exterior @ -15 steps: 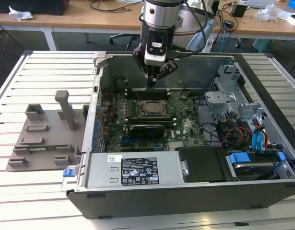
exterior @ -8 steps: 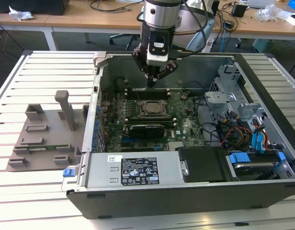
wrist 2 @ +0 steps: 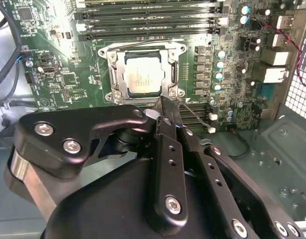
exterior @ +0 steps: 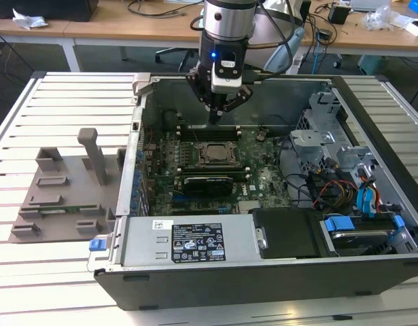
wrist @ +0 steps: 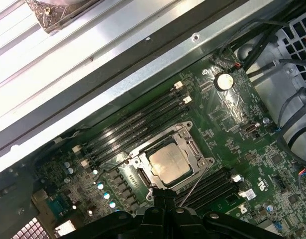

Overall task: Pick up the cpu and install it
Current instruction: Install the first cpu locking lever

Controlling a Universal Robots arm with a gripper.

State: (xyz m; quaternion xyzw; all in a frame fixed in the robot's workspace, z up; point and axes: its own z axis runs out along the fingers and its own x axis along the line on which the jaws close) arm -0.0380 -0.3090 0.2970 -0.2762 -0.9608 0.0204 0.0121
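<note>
Got the hand closed tight on nothing, hovering above the motherboard inside the open case. Seeing the cpu seated flat in the socket, near the hand tip in both wrist views.

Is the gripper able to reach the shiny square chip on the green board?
Probably yes: the cpu lies uncovered in its socket, and the gripper hangs close by with nothing between them.
</note>
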